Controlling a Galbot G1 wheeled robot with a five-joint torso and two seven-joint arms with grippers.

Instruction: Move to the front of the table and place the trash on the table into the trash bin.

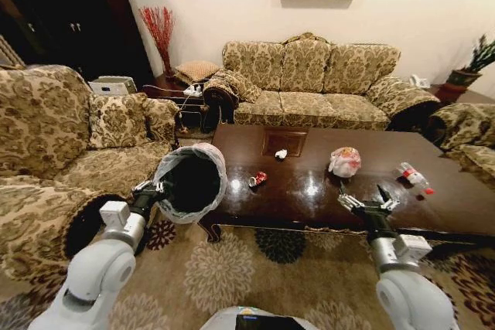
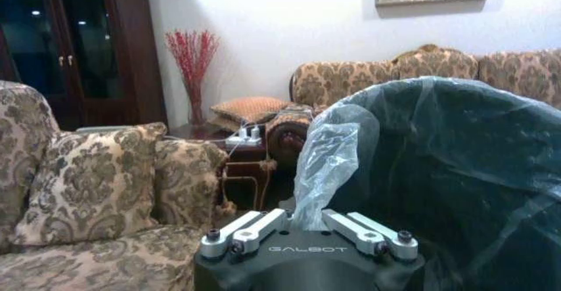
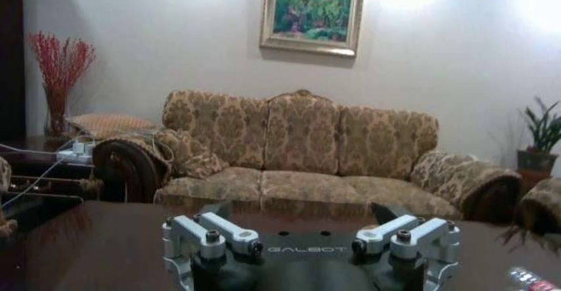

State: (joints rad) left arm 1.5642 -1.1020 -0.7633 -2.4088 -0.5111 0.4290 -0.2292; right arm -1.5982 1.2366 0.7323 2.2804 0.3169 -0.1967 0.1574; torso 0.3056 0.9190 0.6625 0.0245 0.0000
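Note:
The dark glossy table (image 1: 309,195) carries the trash: a red-and-black wrapper (image 1: 257,179), a white paper ball (image 1: 281,154), a pink-white bag bundle (image 1: 345,162) and a clear red-capped bottle (image 1: 414,176). My left gripper (image 1: 151,188) is shut on the rim of the trash bin (image 1: 192,183), holding it tilted in the air off the table's left front corner. In the left wrist view the gripper (image 2: 307,228) pinches the whitish liner (image 2: 329,153). My right gripper (image 1: 367,200) hovers open over the table's front edge, below the bag bundle. The right wrist view shows this gripper (image 3: 298,213) with nothing between its fingers and the bottle (image 3: 535,281) at the frame's corner.
A patterned sofa (image 1: 325,83) stands behind the table, another sofa (image 1: 69,144) at the left and an armchair (image 1: 468,133) at the right. A side table (image 1: 186,94) with a red twig vase (image 1: 161,36) fills the back left corner. A floral rug (image 1: 224,268) lies underfoot.

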